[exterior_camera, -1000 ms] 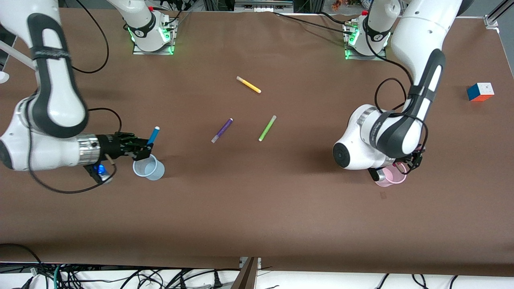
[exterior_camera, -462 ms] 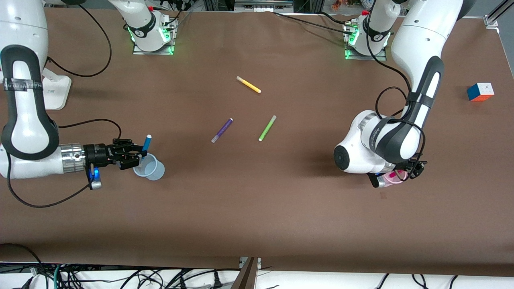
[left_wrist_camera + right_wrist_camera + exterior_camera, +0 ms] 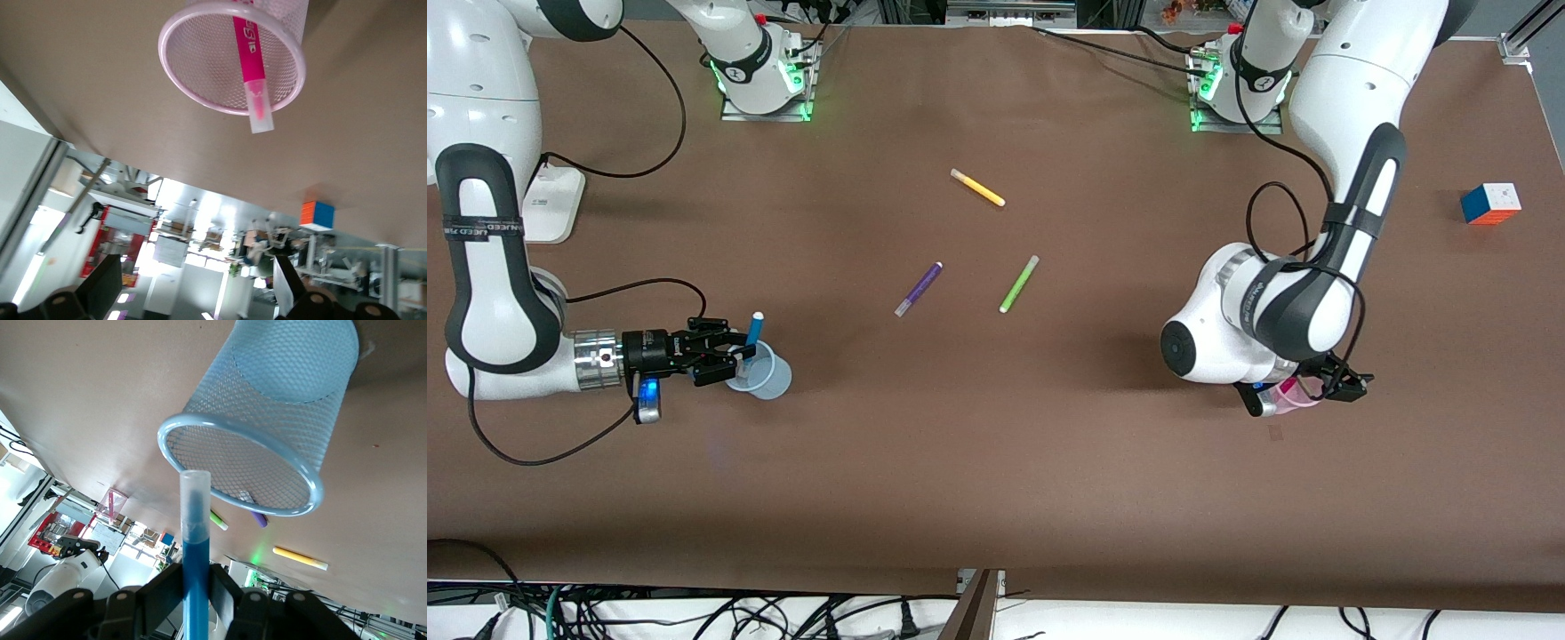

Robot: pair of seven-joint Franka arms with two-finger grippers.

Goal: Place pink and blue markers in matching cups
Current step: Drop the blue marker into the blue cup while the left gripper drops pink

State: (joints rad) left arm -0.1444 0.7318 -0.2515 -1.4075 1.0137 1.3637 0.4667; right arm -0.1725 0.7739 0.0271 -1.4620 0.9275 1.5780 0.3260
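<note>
Gripping the blue marker (image 3: 753, 330) firmly between the right gripper (image 3: 729, 356) jaws, pale cap downward, tilted over the blue cup (image 3: 762, 377). Standing spread and empty, left gripper (image 3: 1319, 388) jaws above the pink cup (image 3: 1288, 397), pink marker (image 3: 251, 57) leaning inside, cap out past the rim.

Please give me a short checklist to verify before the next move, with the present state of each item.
1. Right gripper grips blue marker: ok.
2. Blue marker over blue cup: ok; already inside: cannot tell.
3. Pink marker stands in pink cup: ok.
4. Left gripper fingers open, clear of pink marker: ok.
5. Purple marker and green marker lie away from both cups: ok.
</note>
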